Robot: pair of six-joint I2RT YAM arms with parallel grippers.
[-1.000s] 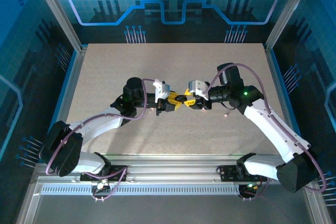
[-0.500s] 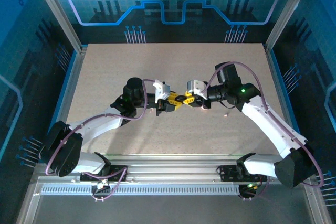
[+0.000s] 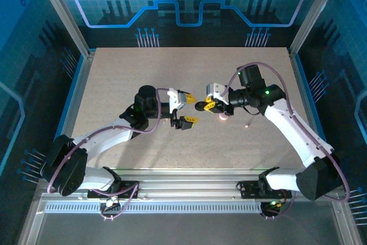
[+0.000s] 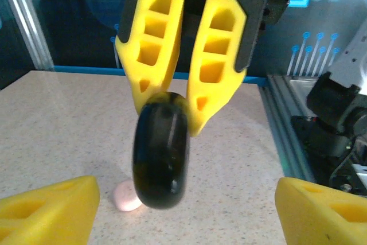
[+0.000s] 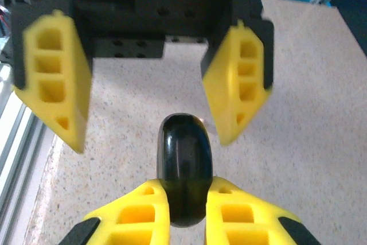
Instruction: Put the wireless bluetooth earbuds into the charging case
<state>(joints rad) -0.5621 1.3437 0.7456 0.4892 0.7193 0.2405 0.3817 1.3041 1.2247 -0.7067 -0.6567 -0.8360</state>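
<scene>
Charging case (image 3: 222, 117) — a small pale pink puck — lies on the table (image 3: 143, 73) near the middle in the overhead view, at about 4 o'clock of the right tool (image 3: 203, 105) and apart from it. That tool is pinched narrow on a glossy black oval piece (image 3: 199, 105) and points toward 9 o'clock. There the left tool (image 3: 192, 109) faces it, its fingers spread wide at about 10 and 7 o'clock of the piece and touching nothing.

From the left wrist, the right tool's yellow fingers (image 4: 221, 55) reach down from 12 o'clock and clamp the black piece (image 4: 161, 150) by its upper end. Its rounded bulk appears to hang free above the table. The pink case (image 4: 127, 195) sits on the table at 7 o'clock of the piece.

From the right wrist, the piece (image 5: 184, 167) stands on edge between that tool's own fingers at 6 o'clock, and the left tool (image 5: 149, 139) gapes at 12.

Whether the black piece is an earbud I cannot tell. Gripped by one end with the rest exposed, it seems held ready to be brought to the case — and the left tool's wide stance leaves it room.
</scene>
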